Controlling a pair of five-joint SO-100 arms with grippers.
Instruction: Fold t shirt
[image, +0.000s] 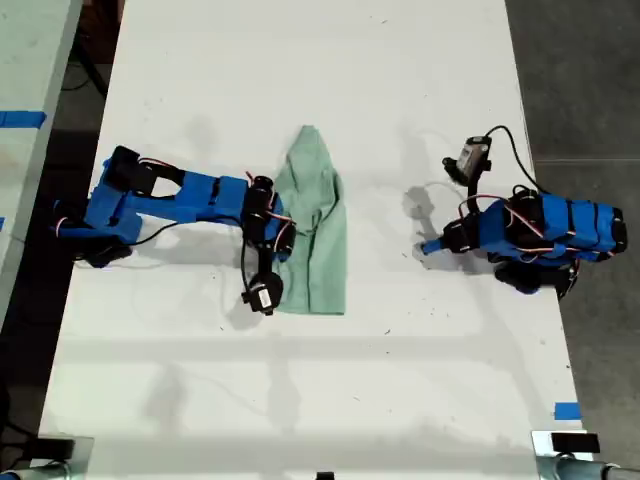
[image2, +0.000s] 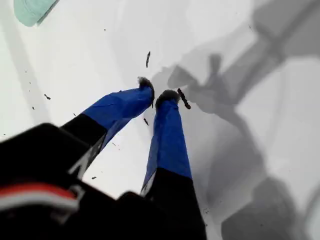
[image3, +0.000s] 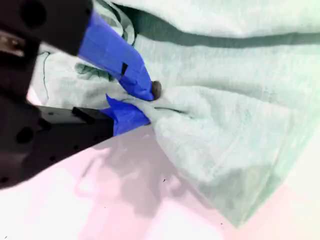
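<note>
Folding looks partway done: t shirt lies doubled lengthwise mid-counter, my second gripper pinching its edge, my first gripper clenched empty, well apart.

Looks like a lab: my two arms sit on a bare white table, blue tape marking its five-o'clock corner.
</note>
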